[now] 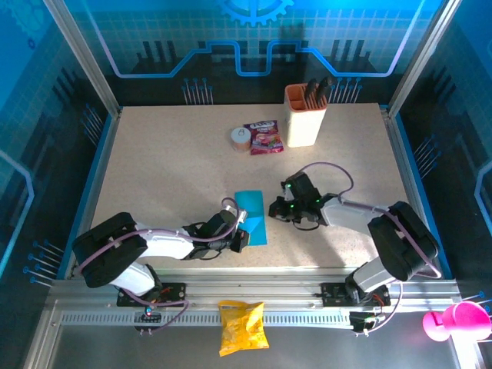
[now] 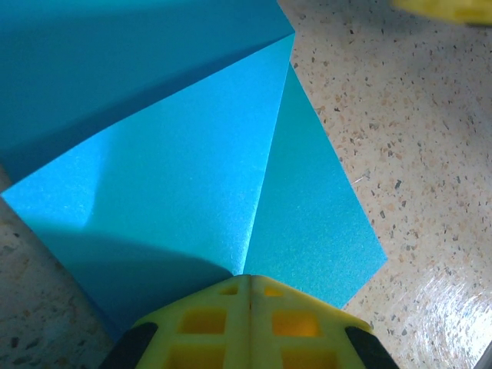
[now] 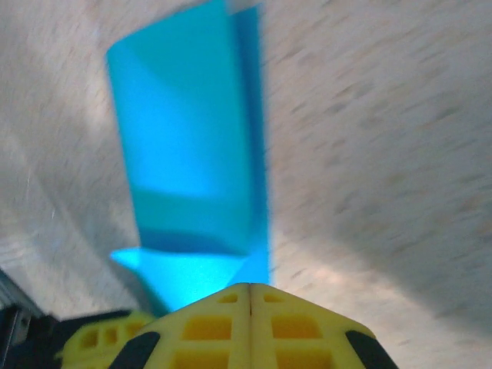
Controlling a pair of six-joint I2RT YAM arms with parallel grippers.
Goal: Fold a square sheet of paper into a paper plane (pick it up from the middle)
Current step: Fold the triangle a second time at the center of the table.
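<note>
The square sheet of paper (image 1: 251,207) lies folded into a narrow cyan-blue strip in the middle of the table (image 1: 169,169), with a corner flap turned over at its near end. My left gripper (image 1: 244,234) is shut, its tip resting on the near-left corner of the sheet. In the left wrist view the shut tip (image 2: 247,280) meets the edge of the folded flap on the paper (image 2: 192,177). My right gripper (image 1: 274,209) is shut just beside the sheet's right edge. In the blurred right wrist view its tip (image 3: 250,290) stands at the paper (image 3: 192,131).
At the back stand an orange and white holder (image 1: 305,115) with dark tools, a red-purple snack packet (image 1: 264,137) and a small round tub (image 1: 240,137). A yellow crisp bag (image 1: 241,327) lies on the front rail. A pink object (image 1: 453,320) sits at the bottom right.
</note>
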